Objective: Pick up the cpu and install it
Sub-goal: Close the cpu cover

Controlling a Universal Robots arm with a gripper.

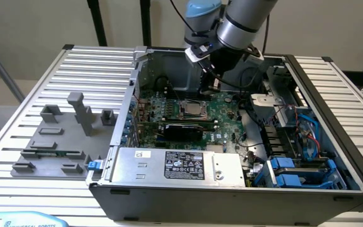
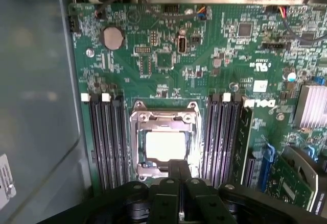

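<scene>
The cpu, a silvery-white square, lies flat inside the metal socket frame on the green motherboard. In the exterior view the cpu sits in its socket at the middle of the open computer case. My gripper hangs inside the case, above the board and just behind the socket. Its black fingers are shut together with nothing between them. In the wrist view the gripper sits close over the socket's near edge, apart from the chip.
Dark memory slots flank the socket on both sides. A power supply fills the case front, and blue drive bays and cables crowd the exterior view's right. A grey tray with blocks and a green memory stick lies outside the case.
</scene>
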